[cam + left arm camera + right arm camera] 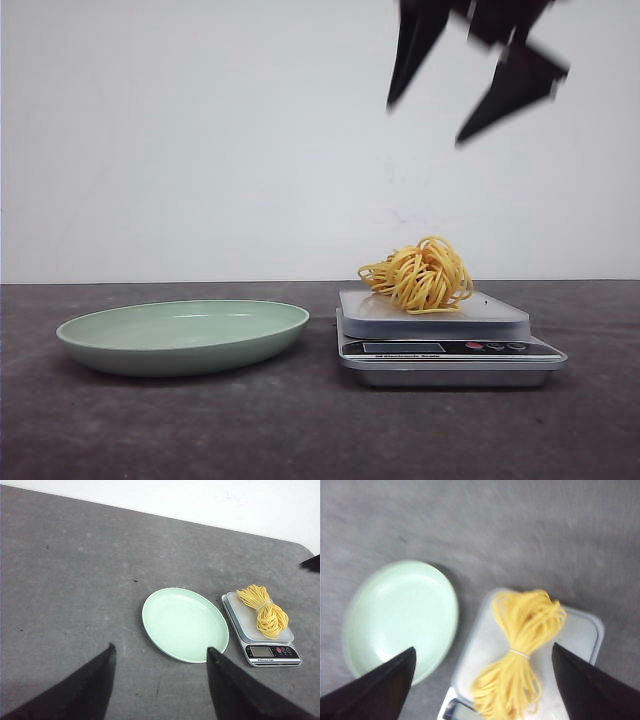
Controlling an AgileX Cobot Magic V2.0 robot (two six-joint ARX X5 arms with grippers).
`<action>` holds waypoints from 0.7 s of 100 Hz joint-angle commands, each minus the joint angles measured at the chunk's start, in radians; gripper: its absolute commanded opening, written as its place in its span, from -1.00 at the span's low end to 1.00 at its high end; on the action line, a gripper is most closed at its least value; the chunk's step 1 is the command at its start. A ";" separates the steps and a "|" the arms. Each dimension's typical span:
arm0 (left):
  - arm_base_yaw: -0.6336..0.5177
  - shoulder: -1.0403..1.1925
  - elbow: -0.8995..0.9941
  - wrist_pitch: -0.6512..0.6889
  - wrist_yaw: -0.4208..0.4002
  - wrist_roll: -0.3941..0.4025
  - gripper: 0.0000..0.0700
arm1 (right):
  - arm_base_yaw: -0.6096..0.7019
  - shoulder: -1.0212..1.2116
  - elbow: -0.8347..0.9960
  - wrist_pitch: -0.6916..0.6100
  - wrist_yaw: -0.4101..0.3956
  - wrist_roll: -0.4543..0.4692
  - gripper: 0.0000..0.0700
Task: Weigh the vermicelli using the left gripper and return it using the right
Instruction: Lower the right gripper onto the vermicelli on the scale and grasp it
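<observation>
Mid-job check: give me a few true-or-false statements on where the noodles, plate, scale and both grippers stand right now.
1. The noodles lie on the scale. True.
2. The plate holds some noodles. False: it is bare; the whole bundle is on the scale.
3. The right gripper is above the scale with its jaws open. True.
4. The left gripper is shut on the noodles. False: its jaws are open and hold nothing, well away from the scale.
5. The plate sits to the robot's right of the scale. False: it sits to the left.
6. A band ties the noodle bundle at its middle. True, as the right wrist view shows.
</observation>
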 commanded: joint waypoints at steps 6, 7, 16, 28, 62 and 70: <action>-0.003 0.003 0.011 0.008 -0.006 -0.005 -0.02 | -0.003 0.095 0.029 0.000 0.003 0.011 0.46; -0.003 0.003 0.011 0.008 -0.006 -0.005 -0.02 | -0.003 0.102 0.029 -0.001 0.003 0.011 0.45; -0.003 0.003 0.011 0.005 -0.007 -0.005 -0.02 | -0.003 0.161 0.029 -0.009 0.003 0.010 0.34; -0.003 0.003 0.011 -0.002 -0.010 -0.005 -0.02 | -0.002 0.214 0.029 -0.010 0.002 0.007 0.34; -0.003 0.003 0.011 -0.028 -0.035 -0.005 -0.02 | 0.006 0.274 0.029 -0.016 0.006 0.010 0.30; -0.003 0.003 0.010 -0.036 -0.037 -0.005 -0.02 | 0.006 0.280 0.029 -0.014 0.006 0.012 0.19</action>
